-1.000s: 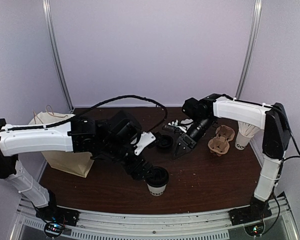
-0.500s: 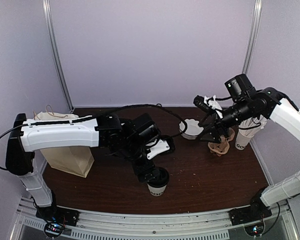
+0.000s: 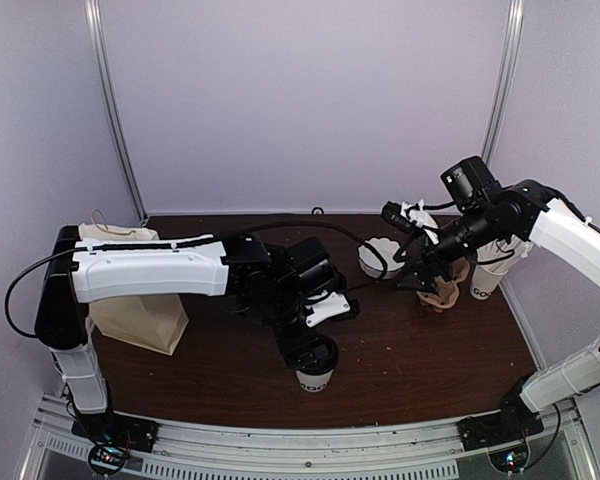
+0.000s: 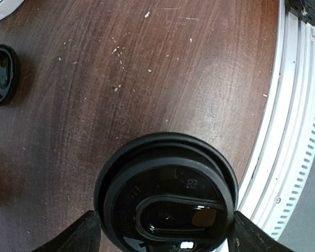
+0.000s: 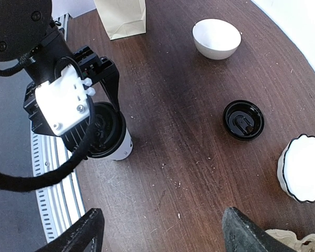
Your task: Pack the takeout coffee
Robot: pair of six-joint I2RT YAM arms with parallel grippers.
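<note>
Takeout coffee cup (image 3: pixel 314 380), capped with its black lid (image 4: pixel 165 197), is pictured upright near the front edge of the table (image 3: pixel 430 370), directly under the left gripper (image 4: pixel 165 233), still open around the lid's rim; the right gripper (image 5: pixel 165 228) is held spread, empty, well apart

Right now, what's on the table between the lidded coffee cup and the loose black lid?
Nothing but bare table with pale specks, from the coffee cup to the loose lid; the right wrist view shows it.
</note>
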